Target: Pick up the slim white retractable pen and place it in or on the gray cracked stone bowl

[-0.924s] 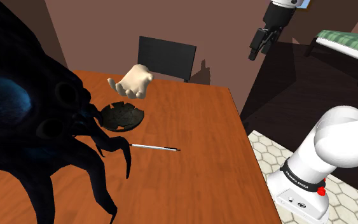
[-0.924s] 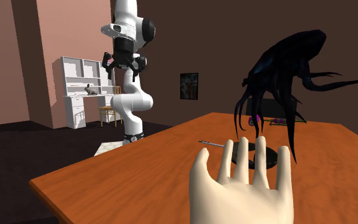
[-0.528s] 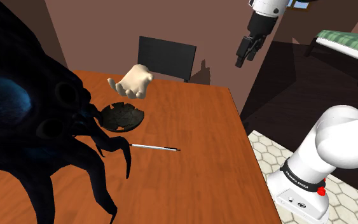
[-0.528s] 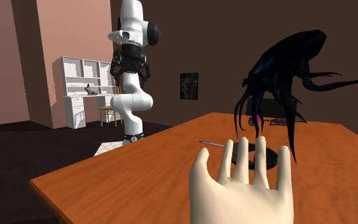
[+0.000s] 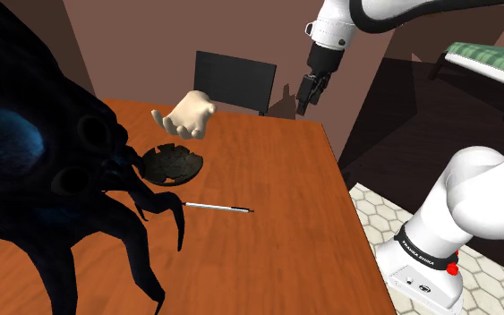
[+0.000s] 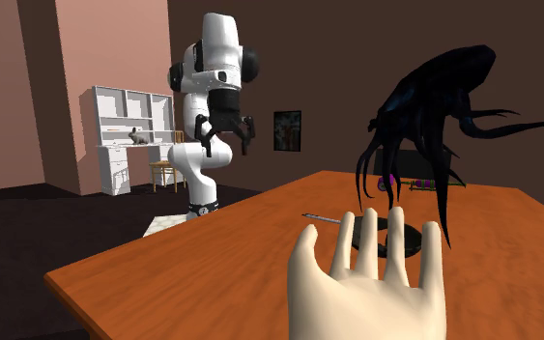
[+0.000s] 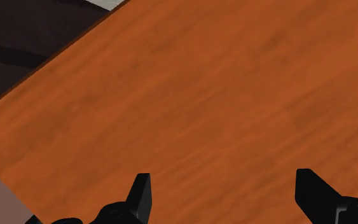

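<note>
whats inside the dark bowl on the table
Nothing shows inside the bowl; the pen lies on the table apart from it. The black tentacled figure covers its edge at the shoulder view's left, so that part is hidden.

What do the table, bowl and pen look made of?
Table: wood, matte orange-brown, faint grain streaks in the wrist view. Bowl: dark, rough and mottled with a jagged broken rim; stone-like, possibly ceramic. Pen: smooth white barrel with a dark tip; plastic or metal, cannot tell.
</note>
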Controlling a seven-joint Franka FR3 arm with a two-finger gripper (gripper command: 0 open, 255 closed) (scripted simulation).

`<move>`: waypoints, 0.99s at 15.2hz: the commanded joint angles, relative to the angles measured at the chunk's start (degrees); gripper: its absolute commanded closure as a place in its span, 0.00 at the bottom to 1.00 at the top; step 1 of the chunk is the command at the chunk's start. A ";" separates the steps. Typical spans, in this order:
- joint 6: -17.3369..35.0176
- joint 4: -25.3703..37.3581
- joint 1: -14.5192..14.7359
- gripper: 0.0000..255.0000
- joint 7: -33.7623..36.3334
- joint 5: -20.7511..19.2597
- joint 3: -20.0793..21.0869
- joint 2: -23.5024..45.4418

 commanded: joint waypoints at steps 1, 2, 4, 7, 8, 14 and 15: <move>1.68 0.95 1.45 0.00 -0.93 1.48 0.53 2.96; 2.69 1.29 2.11 0.00 -1.47 2.19 0.78 4.49; 4.61 2.10 3.43 0.00 -2.60 3.60 1.30 7.58; 7.22 3.62 5.35 0.00 -4.38 5.73 2.18 12.24; 8.02 4.22 5.96 0.00 -4.99 6.44 2.51 13.79; 12.01 8.56 9.47 0.00 -8.77 10.48 4.69 23.05; 12.54 9.41 10.02 0.00 -9.40 11.10 5.10 24.57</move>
